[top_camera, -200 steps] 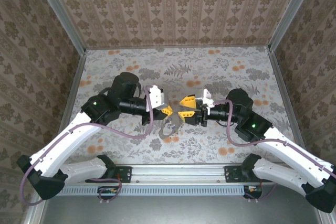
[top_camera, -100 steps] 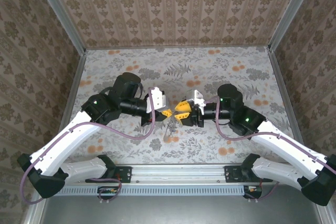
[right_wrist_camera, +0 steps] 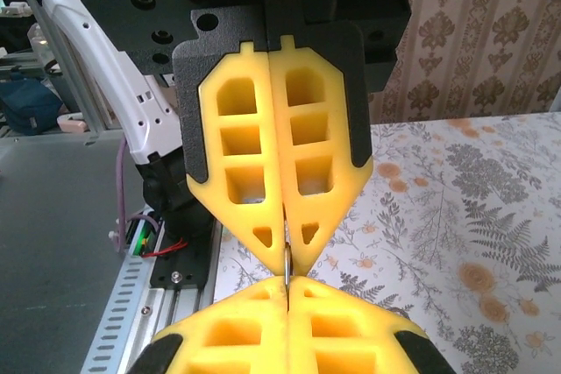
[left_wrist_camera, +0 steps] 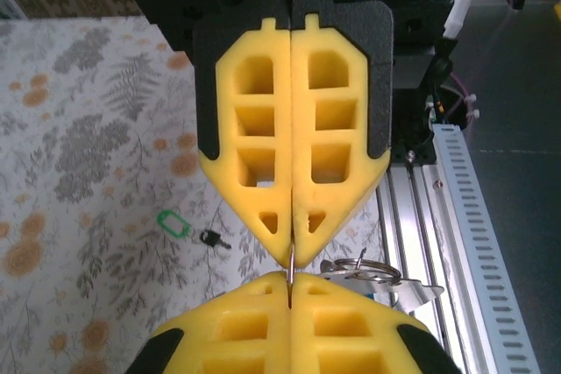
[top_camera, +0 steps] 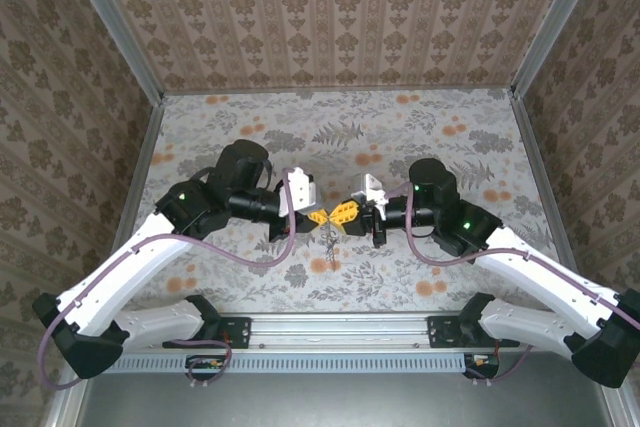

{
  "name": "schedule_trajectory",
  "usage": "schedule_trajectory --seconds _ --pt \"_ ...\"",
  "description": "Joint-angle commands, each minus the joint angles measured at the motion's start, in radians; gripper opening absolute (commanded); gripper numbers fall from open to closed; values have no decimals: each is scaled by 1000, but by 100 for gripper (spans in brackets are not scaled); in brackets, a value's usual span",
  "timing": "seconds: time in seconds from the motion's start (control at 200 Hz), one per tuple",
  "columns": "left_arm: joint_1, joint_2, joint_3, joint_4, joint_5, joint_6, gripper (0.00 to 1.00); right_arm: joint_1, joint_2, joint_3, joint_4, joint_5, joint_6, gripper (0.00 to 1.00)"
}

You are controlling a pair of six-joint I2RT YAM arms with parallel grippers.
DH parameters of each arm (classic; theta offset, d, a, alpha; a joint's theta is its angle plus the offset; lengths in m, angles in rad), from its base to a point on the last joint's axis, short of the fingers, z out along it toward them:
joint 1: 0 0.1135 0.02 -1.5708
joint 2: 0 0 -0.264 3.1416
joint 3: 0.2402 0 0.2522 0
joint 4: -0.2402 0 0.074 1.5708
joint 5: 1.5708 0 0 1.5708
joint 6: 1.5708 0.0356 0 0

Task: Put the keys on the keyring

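nearest, along the table's front edge, the slotted rail (left_wrist_camera: pixel 456 216) is seen. just past it, above the middle of the flowered table (top_camera: pixel 420 137), the left gripper (top_camera: pixel 320 217) and the right gripper (top_camera: pixel 349 213) are found tip to tip. both pairs of yellow jaws are pressed together, and a thin metal sliver (left_wrist_camera: pixel 288 267) is pinched in the seam of each, bridging the narrow gap between the tips. whether that sliver is wire of the ring or the blade of a key cannot be told. the keyring (left_wrist_camera: pixel 364 265) is seen just beside the tips on the rail side, raised off the table, with a flat silvery piece (left_wrist_camera: pixel 399 289) close against it. from above, a small dangle of metal (top_camera: pixel 325 239) is made out under the meeting point. farther out, on the table beyond the grippers, a green-rimmed key (left_wrist_camera: pixel 173 222) tag and a small dark key (left_wrist_camera: pixel 211 238) are seen lying near each other but apart.

the step in hand is judged to be the threading itself, with the work held between both arms. at least one key is not yet on the ring. for the next move, a steady hold on the ring by one arm would be called for. the other would have to be freed to fetch a loose key, and a fine, square pinch on such a flat piece would be needed.
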Motion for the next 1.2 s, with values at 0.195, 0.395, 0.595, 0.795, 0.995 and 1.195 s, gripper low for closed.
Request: schedule_trajectory --seconds 0.195,0.395,0.595,0.795,0.995,1.195 --pt "163 -210 -235 382 242 -258 28 -15 -126 -170 485 -39 266 0" --pt "179 -244 -302 570 319 -373 29 -15 -117 -234 742 12 414 0" --pt "176 -259 -331 704 336 -443 30 -15 -107 -263 901 50 505 0" --pt "168 -257 -313 694 337 -437 31 -15 -101 -259 895 45 504 0" --pt "150 -248 -296 675 333 -422 32 -15 -85 -261 913 41 514 0" --pt "135 -241 -270 649 327 -401 32 -15 -92 -257 883 47 501 0"
